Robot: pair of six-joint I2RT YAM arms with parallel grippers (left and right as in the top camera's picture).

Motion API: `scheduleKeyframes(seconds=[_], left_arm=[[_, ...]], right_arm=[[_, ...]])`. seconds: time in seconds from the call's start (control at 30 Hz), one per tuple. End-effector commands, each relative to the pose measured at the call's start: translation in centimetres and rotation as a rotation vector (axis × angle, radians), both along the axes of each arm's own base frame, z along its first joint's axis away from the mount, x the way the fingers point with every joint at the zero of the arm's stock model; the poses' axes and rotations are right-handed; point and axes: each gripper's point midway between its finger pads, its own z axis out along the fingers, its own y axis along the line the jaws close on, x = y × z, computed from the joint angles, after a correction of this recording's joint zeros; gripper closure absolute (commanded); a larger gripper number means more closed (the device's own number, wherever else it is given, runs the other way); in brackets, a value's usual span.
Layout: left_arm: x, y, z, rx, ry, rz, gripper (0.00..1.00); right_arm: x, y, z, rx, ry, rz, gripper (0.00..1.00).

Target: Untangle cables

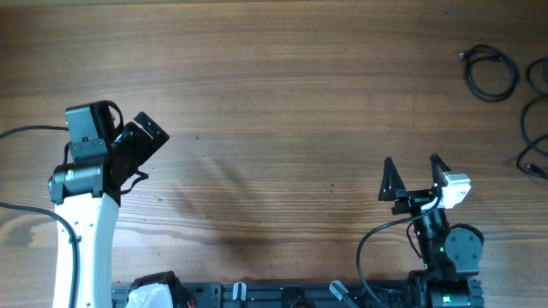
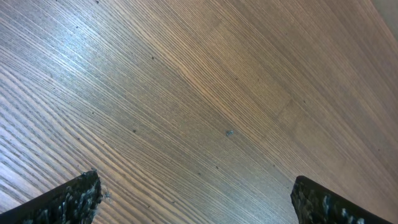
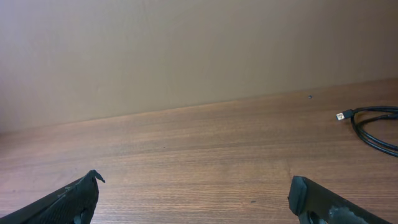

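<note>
Thin black cables lie at the table's far right. One coiled loop [image 1: 491, 71] with a small plug end sits near the back right corner. Another cord [image 1: 533, 128] runs along the right edge, partly cut off by the frame. The right wrist view shows part of a loop and its plug [image 3: 372, 126] at the right. My right gripper [image 1: 413, 168] is open and empty, well to the left of and nearer than the cables; it also shows in its wrist view [image 3: 194, 193]. My left gripper [image 1: 145, 137] is open and empty at the left over bare wood, as its wrist view [image 2: 196, 196] shows.
The wooden table [image 1: 282, 103] fills the overhead view. The arm bases and thick black robot wires [image 1: 377, 248] sit along the near edge. A plain beige wall [image 3: 186, 50] stands behind the table's far edge.
</note>
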Motion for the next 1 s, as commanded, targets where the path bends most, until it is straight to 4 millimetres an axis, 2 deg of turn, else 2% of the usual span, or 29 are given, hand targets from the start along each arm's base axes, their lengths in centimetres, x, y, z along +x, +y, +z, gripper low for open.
scheduleKeyframes(seconds=[0.0,0.37,0.47,0.67,0.73,0.9,0.97], left_arm=[[0.2,0.2,0.2,0.004,-0.005,-0.005,0.0],[0.1,0.2,0.2,0.005,-0.004,-0.005,0.0],[0.1,0.2,0.9,0.012,-0.029,-0.003,0.0],[-1.5,0.1,5.6,0.076,-0.203,-0.016,0.0],[-2.7,-0.4,7.5,0.103,-0.329,-0.039,0.0],[-4.6,-2.4,10.0,0.157,-0.604,-0.118,0.0],[-5.0,-3.3,10.4,0.19,-0.7,-0.167,0.0]], right_arm=[[0.0,-0.3,0.3,0.001,-0.016,-0.019,0.0],[0.0,-0.3,0.3,0.001,-0.016,-0.019,0.0],[0.0,-0.3,0.3,0.001,-0.016,-0.019,0.0],[0.0,-0.3,0.3,0.001,-0.016,-0.019,0.0],[0.0,-0.3,0.3,0.001,-0.016,-0.019,0.0],[0.0,-0.3,0.3,0.001,-0.016,-0.019,0.0],[0.0,-0.3,0.3,0.001,-0.016,-0.019,0.0]])
